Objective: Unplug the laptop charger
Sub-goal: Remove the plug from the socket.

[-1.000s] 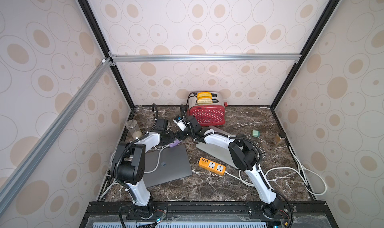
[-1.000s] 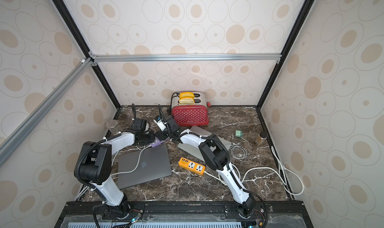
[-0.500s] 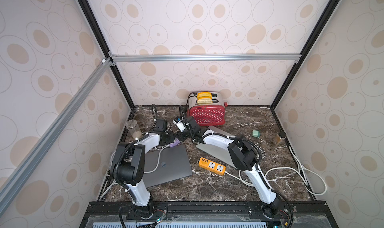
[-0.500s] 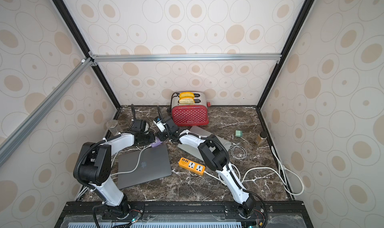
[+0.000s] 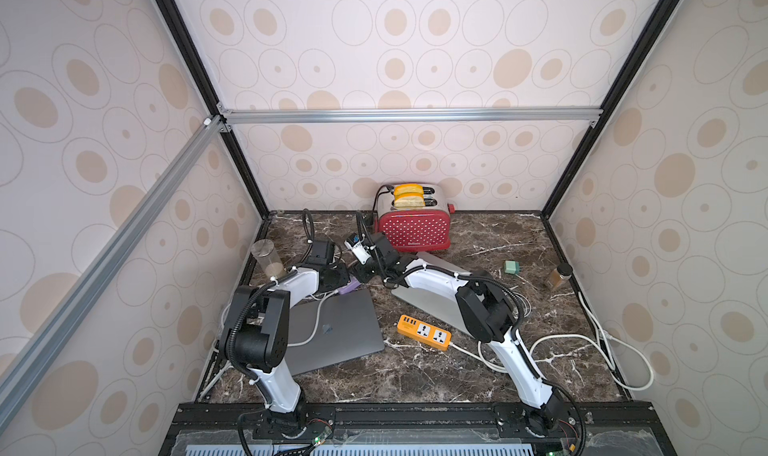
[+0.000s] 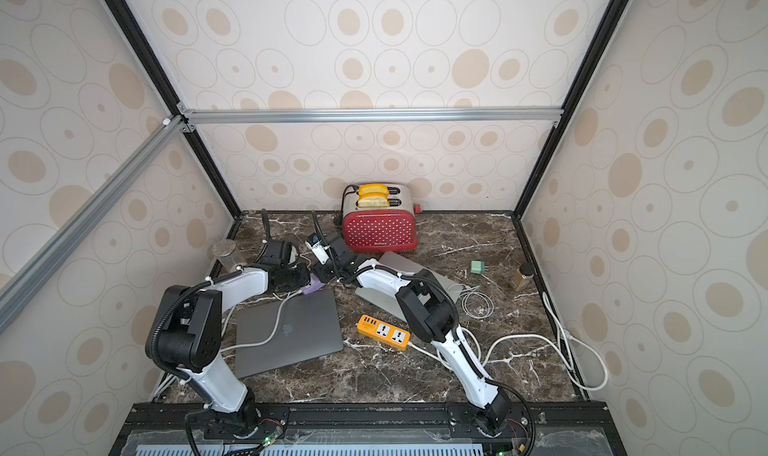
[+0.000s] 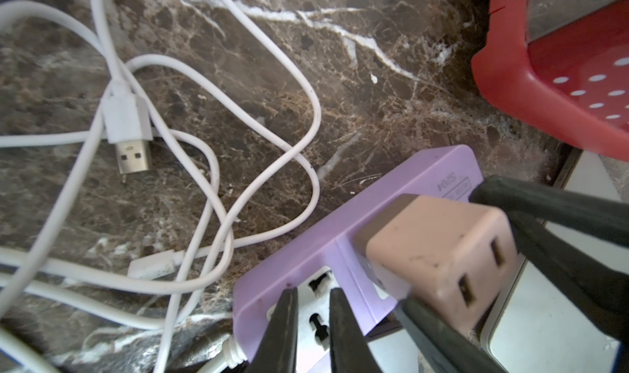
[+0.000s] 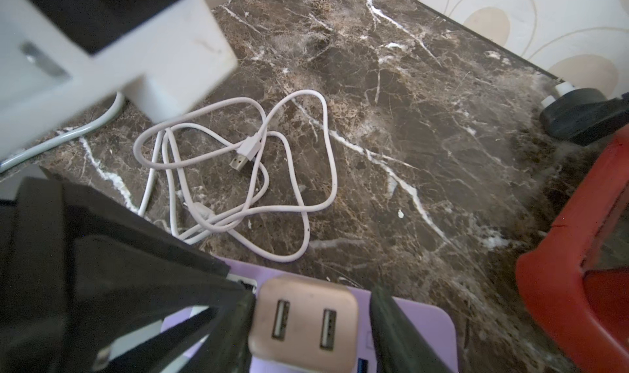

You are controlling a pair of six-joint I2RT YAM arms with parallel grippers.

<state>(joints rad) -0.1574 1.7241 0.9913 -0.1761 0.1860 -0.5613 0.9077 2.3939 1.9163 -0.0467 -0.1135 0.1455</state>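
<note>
Plainly, the charger [image 8: 303,323] is a small, blocky cube of matt pinkish-beige plastic with rounded corners and two slotted USB ports in its outer face. It is plugged into the purple power strip [image 7: 340,225], a smooth lilac bar lying flat on the worktop [image 5: 457,370] of dark brown marble with white veins. In both top views the strip [image 5: 349,285] sits between the far corner of a closed dark grey laptop [image 5: 345,333] and the two wrists, which hide the charger.

The right claw [image 8: 313,296] straddles the charger. In the left wrist view its black, wedge-shaped fingers [image 7: 544,211] stand at two opposite faces of the cube [image 7: 439,252], still closing at a middling width, so it does not yet have the charger gripped.

The left claw [image 7: 312,291] is closed to a narrow slit and holds nothing. Its tapered black tips bear down on the strip's white socket face, just beside the charger.

A thin, glossy white cable [image 8: 250,146] lies in loose tangled loops on the marble near the strip, its metal USB plug [image 7: 127,116] free. A red toaster [image 5: 413,229] with white dots and a rounded base stands at the back wall. A flat silver laptop [image 5: 428,308] lies under the right arm, with an orange power strip [image 5: 424,336] in front of it.
</note>
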